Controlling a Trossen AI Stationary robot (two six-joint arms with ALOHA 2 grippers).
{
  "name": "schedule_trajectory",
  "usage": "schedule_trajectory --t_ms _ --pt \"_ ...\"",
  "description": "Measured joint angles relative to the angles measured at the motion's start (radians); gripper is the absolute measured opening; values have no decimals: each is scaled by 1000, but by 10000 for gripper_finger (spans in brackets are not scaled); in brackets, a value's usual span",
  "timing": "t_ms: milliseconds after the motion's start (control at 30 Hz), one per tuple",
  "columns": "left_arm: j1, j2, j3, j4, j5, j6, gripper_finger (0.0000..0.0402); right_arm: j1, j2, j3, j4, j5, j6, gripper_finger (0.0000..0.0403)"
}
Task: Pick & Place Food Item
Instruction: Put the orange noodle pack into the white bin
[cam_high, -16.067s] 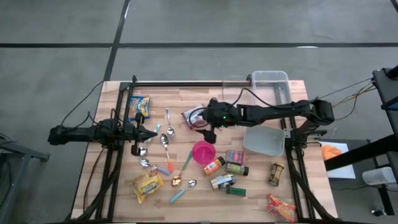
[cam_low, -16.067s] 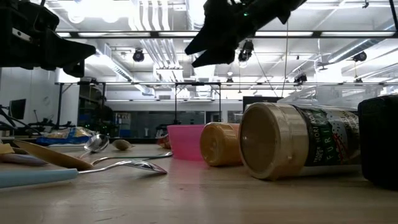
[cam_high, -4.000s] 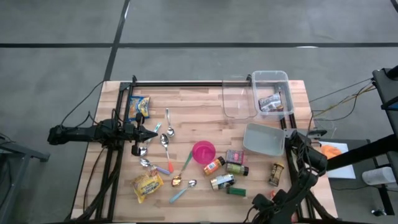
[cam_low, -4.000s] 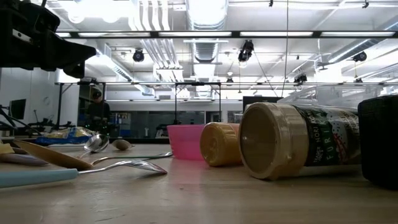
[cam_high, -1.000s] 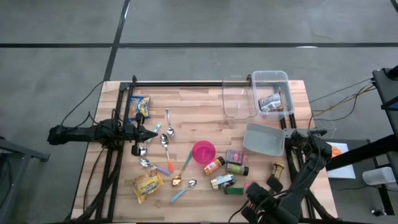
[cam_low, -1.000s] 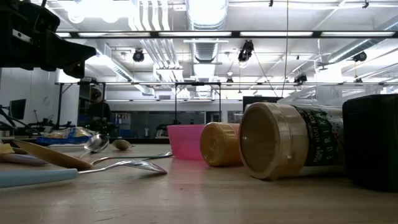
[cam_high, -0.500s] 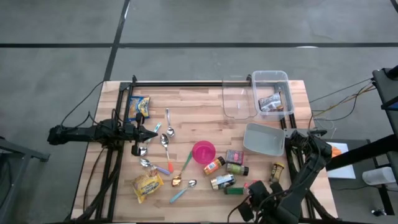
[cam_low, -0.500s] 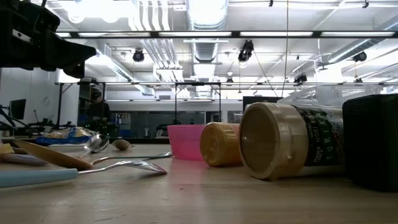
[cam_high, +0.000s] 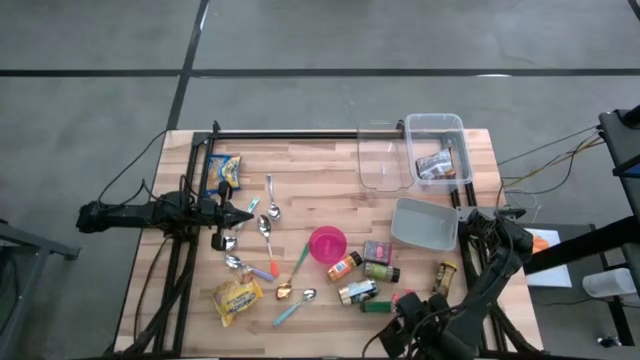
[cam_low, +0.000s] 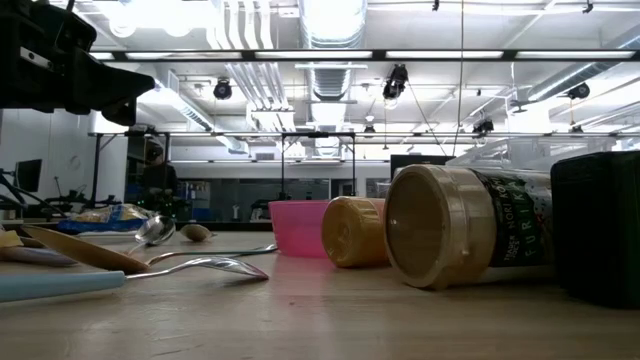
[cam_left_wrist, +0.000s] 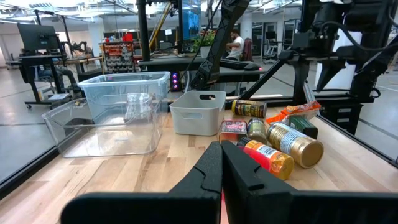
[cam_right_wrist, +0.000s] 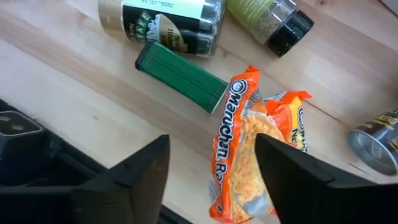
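"Maruchan" runs in white letters down the orange noodle packet (cam_right_wrist: 239, 149) — it lies between the right gripper's open jaws. The lettering on the jars — beyond the jaws — is too small to read.

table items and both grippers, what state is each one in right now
right gripper: open, fingers either side of the ramen packet
ramen packet: crumpled, flat on the table
left gripper: shut, empty
pink bowl: upright
spice jar: on its side
clear bin: holds one packet
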Motion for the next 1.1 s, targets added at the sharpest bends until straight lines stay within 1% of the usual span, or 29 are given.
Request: schedule_trajectory --t_ms 100,200,367,467,667,900,1100 --pt "0 0 0 0 0 0 0 0 0 -20 12 0 -7 266" --pt "0 0 0 0 0 0 0 0 0 -42 24 -15 -7 274" --pt "0 0 0 0 0 0 0 0 0 -101 70 -69 -8 276" --pt "0 0 0 0 0 0 0 0 0 -134 101 -101 -35 276" --pt "0 0 0 0 0 0 0 0 0 -199 135 -121 -98 276" --pt "0 0 0 0 0 0 0 0 0 -282 208 -130 -108 276" --pt "0 0 0 0 0 0 0 0 0 -321 255 -134 -107 276"
